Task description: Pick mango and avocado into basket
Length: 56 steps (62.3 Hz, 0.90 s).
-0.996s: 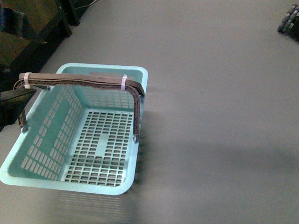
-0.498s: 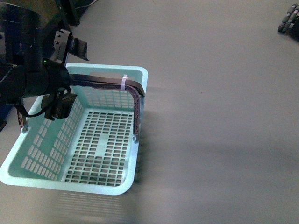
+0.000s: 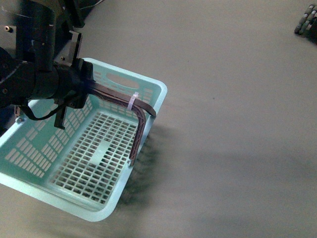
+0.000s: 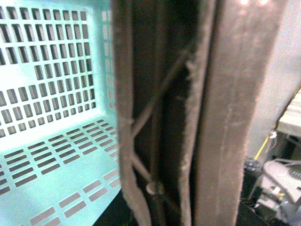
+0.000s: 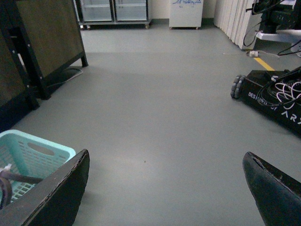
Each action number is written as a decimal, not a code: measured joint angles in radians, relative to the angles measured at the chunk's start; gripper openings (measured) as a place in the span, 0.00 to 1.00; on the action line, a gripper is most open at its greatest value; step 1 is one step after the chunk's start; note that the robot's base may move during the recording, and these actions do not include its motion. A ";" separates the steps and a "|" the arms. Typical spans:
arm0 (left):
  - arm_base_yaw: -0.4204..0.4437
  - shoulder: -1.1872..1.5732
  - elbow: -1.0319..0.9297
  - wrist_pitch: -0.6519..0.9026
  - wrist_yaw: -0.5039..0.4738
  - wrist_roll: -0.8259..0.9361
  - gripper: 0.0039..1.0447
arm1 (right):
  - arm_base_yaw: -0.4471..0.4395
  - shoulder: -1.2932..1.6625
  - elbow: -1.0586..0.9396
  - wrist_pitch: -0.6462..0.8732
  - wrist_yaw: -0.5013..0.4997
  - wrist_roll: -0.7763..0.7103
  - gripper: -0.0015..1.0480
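Well, my left hand (image 3: 79, 93) is clamped on the ribbed brown handle (image 3: 119, 98) of the light turquoise slotted plastic basket (image 3: 146, 87), which hangs tilted and empty, low over the grey floor (image 3: 237, 99). I expect it to be light and stiff but to swing on that handle, so a mid-handle grip suits best. My right hand (image 5: 165, 160) gapes wide, holding nothing. No mango or avocado shows.

The left arm (image 3: 37, 82) is matte black, with rounded housings and a black cable (image 3: 34, 117) looping beneath. The right tool (image 5: 165, 160) has two dark, curved fingers (image 5: 63, 190) with scuffed edges.
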 joint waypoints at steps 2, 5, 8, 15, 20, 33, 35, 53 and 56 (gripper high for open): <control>0.000 -0.045 -0.031 -0.003 -0.002 -0.024 0.15 | 0.000 0.000 0.000 0.000 0.000 0.000 0.92; 0.003 -0.113 -0.073 -0.015 -0.001 -0.039 0.15 | 0.000 0.000 0.000 0.000 0.000 0.000 0.92; 0.005 -0.212 -0.133 -0.033 0.001 -0.056 0.15 | 0.000 0.000 0.000 0.000 0.000 0.000 0.92; 0.019 -0.425 -0.229 -0.114 0.018 -0.092 0.15 | 0.000 0.000 0.000 0.000 0.000 0.000 0.92; 0.040 -0.581 -0.278 -0.188 0.028 -0.113 0.15 | 0.000 0.000 0.000 0.000 0.000 0.000 0.92; 0.111 -0.924 -0.313 -0.405 0.045 -0.131 0.15 | 0.000 0.000 0.000 0.000 0.000 0.000 0.92; 0.125 -0.975 -0.313 -0.441 0.051 -0.132 0.15 | 0.000 0.000 0.000 0.000 0.000 0.000 0.92; 0.242 -1.331 -0.236 -0.766 0.175 -0.124 0.15 | 0.000 0.000 0.000 0.000 0.000 0.000 0.92; 0.246 -1.342 -0.230 -0.769 0.174 -0.121 0.15 | 0.000 0.000 0.000 0.000 0.000 0.000 0.92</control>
